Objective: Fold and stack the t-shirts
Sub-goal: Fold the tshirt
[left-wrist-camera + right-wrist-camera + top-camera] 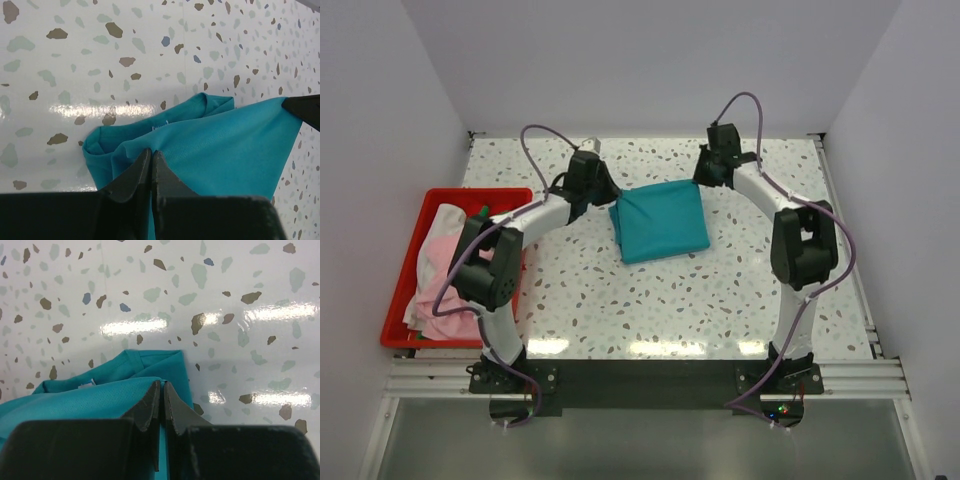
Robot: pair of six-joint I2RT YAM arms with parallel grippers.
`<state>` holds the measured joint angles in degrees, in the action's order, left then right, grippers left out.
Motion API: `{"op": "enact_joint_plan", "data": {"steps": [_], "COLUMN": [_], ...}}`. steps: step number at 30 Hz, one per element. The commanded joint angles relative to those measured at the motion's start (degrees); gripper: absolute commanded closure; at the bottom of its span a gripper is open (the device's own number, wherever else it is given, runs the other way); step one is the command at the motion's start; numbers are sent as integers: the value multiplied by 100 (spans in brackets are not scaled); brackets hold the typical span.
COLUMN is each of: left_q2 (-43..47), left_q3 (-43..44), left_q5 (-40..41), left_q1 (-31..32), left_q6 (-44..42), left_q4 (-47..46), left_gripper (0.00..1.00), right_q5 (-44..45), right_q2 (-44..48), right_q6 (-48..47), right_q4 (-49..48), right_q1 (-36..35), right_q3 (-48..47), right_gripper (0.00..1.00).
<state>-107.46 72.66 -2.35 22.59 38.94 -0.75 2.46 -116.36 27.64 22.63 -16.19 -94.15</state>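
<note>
Item 1. Red plastic bin (402,262), set at the left edge of the counter (620,300), beside the left arm. A heap of loose cloth is held in it: a light pink t-shirt (442,262) with white cloth (444,218) lying over its far part. These pieces are crumpled, and no pincer touches them.

Item 2. Left pincer (151,152), reached out over the far half of the counter to the far left corner of the teal t-shirt (660,222). In the left wrist view the two fingers are seen pressed almost together, with a thin strip of teal cloth caught between them. The pincer is thus closed on the shirt's edge.

Item 3. Teal t-shirt, laid on the speckled counter in the far middle, between the two pincers. It is folded into a rough rectangle, slightly skewed, with its near edge free. At the far edge a neck opening is shown, with a small pale label inside it.

Item 4. Right pincer (162,385), brought to the far right corner of the same shirt. Its fingers are likewise closed to a narrow slit, and teal cloth is gripped in that slit.

Item 5. Purple cable (542,135), looped along each arm above the counter.
</note>
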Motion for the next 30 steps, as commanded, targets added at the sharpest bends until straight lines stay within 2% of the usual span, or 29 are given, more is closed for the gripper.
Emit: {"op": "enact_joint_plan", "data": {"steps": [1, 9, 15, 19, 22, 26, 27, 29, 30], "left_q2": [401, 700, 533, 463, 305, 155, 138, 120, 137], "left_q3": [-278, -894, -912, -956, -938, -1052, -1079, -1140, -1166], "left_q5": [383, 963, 1359, 1553, 1632, 1641, 1659, 1641, 1641], "left_q1": [-9, -9, -97, -202, -246, -264, -264, -281, -281], "left_q6": [193, 544, 659, 764, 808, 966, 975, 1010, 1010], "left_q4": [-259, -188, 31, 67, 356, 357, 348, 339, 330], "left_gripper": [100, 100, 100, 100, 100, 100, 100, 99, 95], "right_q5": [-52, -237, -237, -360, -448, -536, -510, -440, -352], "right_q2": [184, -211, -1142, -1731, -1978, -2014, -1970, -1796, -1707], "right_q6": [22, -118, -276, -390, -496, -575, -584, -619, -637], "right_q4": [-259, -645, -435, -391, -312, -207, -198, -154, -137], "right_q1": [-16, -165, -341, -394, -394, -403, -394, -394, -403], "right_q3": [-68, -349, -1465, -1913, -2204, -2345, -2319, -2205, -2161], "right_gripper": [100, 99, 98, 91, 76, 50, 39, 31, 27]}}
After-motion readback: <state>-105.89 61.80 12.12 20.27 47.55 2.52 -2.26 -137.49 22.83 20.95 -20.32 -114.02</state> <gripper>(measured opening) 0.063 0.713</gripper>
